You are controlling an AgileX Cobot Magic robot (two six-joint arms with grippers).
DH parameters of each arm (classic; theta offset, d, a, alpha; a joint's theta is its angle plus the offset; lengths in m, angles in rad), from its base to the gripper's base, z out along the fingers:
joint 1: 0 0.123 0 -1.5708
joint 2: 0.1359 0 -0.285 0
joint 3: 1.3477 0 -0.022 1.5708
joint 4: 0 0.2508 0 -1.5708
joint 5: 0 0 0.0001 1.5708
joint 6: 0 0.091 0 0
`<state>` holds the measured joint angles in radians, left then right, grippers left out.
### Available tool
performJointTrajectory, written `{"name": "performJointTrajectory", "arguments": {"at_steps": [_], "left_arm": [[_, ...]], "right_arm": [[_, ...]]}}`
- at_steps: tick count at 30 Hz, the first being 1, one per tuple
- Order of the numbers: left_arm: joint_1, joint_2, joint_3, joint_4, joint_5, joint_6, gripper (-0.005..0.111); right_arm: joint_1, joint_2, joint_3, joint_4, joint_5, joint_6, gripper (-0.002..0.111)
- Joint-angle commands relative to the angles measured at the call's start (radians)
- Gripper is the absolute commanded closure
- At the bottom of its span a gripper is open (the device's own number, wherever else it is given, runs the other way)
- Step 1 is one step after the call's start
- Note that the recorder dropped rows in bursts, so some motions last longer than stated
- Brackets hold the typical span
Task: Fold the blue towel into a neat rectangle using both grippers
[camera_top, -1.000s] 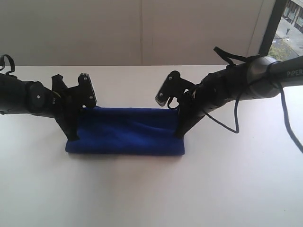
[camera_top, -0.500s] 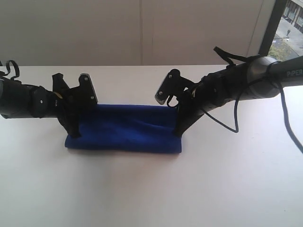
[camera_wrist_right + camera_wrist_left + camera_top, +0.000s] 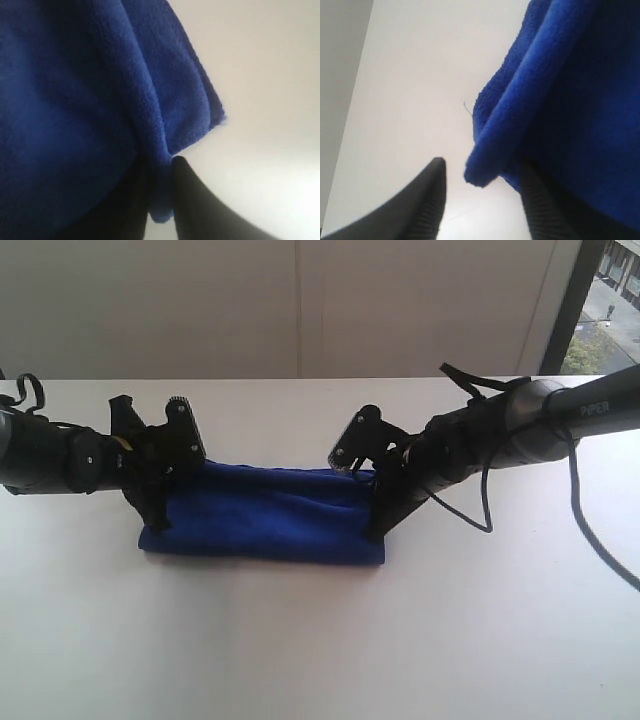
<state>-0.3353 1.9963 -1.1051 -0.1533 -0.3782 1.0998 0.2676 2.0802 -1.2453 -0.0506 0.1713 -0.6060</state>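
The blue towel lies folded in a long band on the white table. My left gripper stands at its left end, pointing nearly sideways. In the left wrist view this gripper is open; a loose towel corner hangs between the jaws, and one finger lies in front of the cloth. My right gripper is at the towel's right end. In the right wrist view it stands nearly closed, with a fold of the towel pinched between its fingers.
A black cable trails from the right arm over the table's right side. A pale wall stands behind the table, with a window at the upper right.
The towel has shifted slightly toward the back and settled flatter on the table. The right arm has dropped lower. The left arm has drawn in a little.
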Motion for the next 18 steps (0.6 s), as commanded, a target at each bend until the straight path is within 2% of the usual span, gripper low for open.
{"name": "performJointTrajectory", "arguments": {"at_steps": [1,3,5,12,18], "left_arm": [[0.004,0.005,-0.002,-0.008,-0.012,0.000,0.037],[0.004,0.005,-0.002,-0.008,-0.018,0.000,0.035],[0.004,0.005,-0.002,-0.008,-0.023,0.000,0.035],[0.004,0.005,-0.002,-0.016,-0.099,0.003,0.035],[0.004,-0.021,-0.002,-0.064,-0.119,0.078,0.035]], "right_arm": [[-0.010,-0.002,-0.003,-0.001,-0.046,0.011,0.056],[-0.010,-0.006,-0.003,-0.001,-0.067,0.011,0.043],[-0.010,-0.012,-0.003,-0.001,-0.081,0.025,0.038],[-0.010,-0.046,-0.003,-0.001,-0.083,0.027,0.037],[-0.010,-0.110,-0.003,-0.009,-0.081,0.027,0.037]]}}
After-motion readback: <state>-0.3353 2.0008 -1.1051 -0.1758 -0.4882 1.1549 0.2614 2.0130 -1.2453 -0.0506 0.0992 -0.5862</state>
